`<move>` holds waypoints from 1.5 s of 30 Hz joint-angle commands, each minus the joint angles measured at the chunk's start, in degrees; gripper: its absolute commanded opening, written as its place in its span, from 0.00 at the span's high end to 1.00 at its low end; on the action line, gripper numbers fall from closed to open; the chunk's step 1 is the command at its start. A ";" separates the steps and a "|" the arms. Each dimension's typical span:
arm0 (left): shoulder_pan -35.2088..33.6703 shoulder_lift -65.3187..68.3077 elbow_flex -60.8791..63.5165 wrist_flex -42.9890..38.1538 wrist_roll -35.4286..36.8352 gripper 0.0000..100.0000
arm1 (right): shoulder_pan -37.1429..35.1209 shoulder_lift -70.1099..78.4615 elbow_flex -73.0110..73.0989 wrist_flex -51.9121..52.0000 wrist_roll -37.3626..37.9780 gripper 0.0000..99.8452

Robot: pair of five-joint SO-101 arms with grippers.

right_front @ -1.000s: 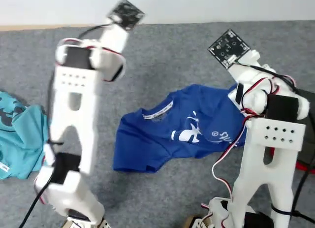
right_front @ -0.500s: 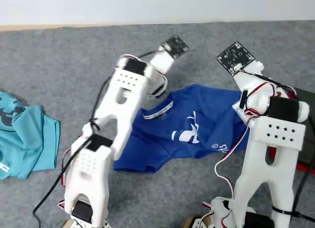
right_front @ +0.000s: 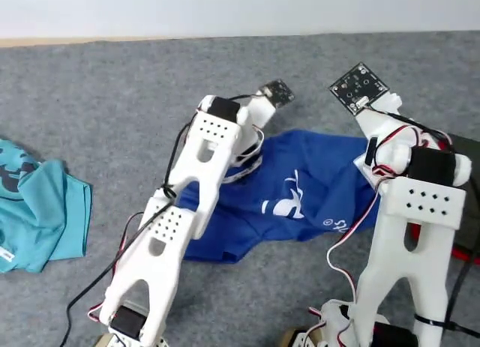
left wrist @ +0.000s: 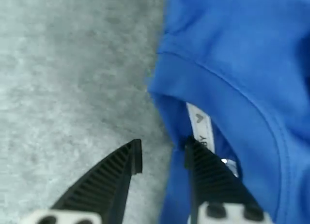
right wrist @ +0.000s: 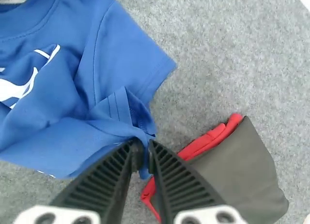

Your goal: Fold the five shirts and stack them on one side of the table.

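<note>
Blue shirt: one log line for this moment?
blue shirt unfolded | left claw open at collar | right claw shut on its edge | teal shirt apart

Soft, even light falls from overhead across the grey table cover (right_front: 112, 100) in my high view, and the left arm (right_front: 214, 148) shows bright white with no glare. Shadows are faint and diffuse, little more than a thin dark rim under the near hem of the blue shirt (right_front: 300, 182). My left wrist view renders the cover pale beside the shirt's deeper folds. In my right wrist view the lighting is flat, and the dark folded garment (right wrist: 232, 171) takes it evenly.
</note>
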 commanded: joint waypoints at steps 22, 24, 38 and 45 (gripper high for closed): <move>-12.13 -18.55 18.77 4.04 -5.01 1.00 | 0.48 -1.89 -0.62 -4.09 -0.26 0.99; -9.32 -19.16 18.77 4.04 -4.92 0.99 | 0.48 -1.89 -0.44 -3.82 -0.26 0.99; 2.37 -16.79 19.21 -4.84 8.79 0.80 | 0.48 -1.89 -0.44 -3.56 -0.26 0.99; 2.64 -9.67 15.96 2.11 8.35 0.83 | -0.48 -1.89 -0.44 -3.74 -0.35 0.99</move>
